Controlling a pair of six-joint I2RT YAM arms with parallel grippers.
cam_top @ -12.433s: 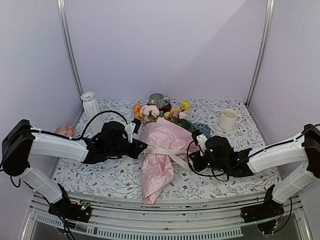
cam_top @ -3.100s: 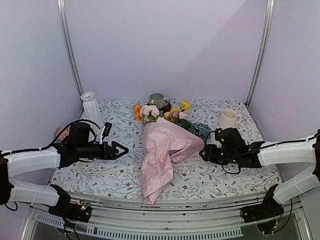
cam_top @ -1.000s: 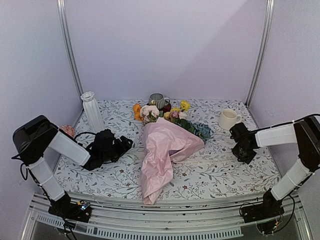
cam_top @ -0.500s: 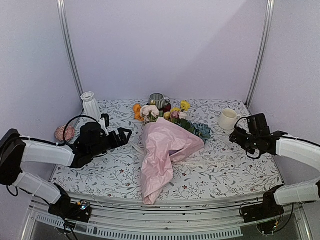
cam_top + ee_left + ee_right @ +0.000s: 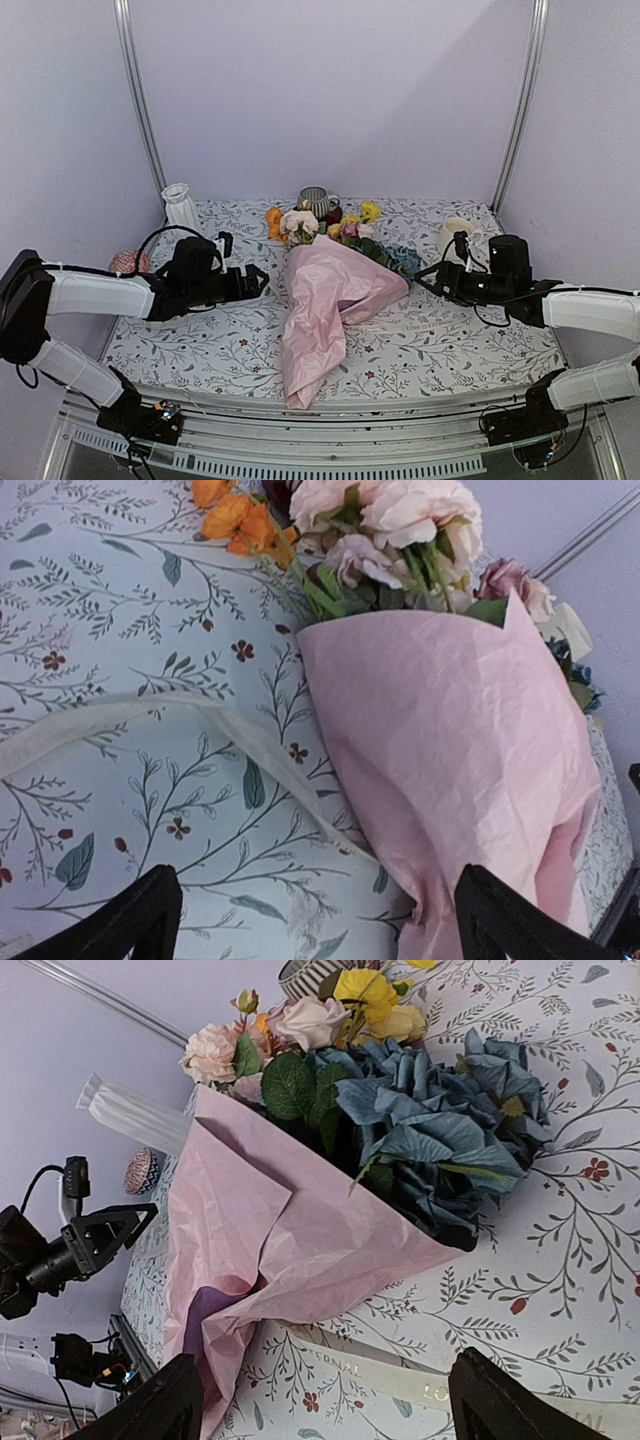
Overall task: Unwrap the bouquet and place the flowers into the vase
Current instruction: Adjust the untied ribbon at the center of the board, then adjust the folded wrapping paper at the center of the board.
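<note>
Bouquet (image 5: 325, 300) laid wrapped in the middle of the bench (image 5: 450, 345)

Its flowers (image 5: 320, 225) are turned to the far side, and a ribbon (image 5: 150, 715) is seen flat on the bench beside it. The left gripper (image 5: 258, 282) and the right gripper (image 5: 425, 283) are held spread and empty, one at each side. The vase (image 5: 180, 208) is stood at the far left.

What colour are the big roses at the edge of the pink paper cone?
The large ruffled roses are dusty blue; clearest in the right wrist view.
</note>
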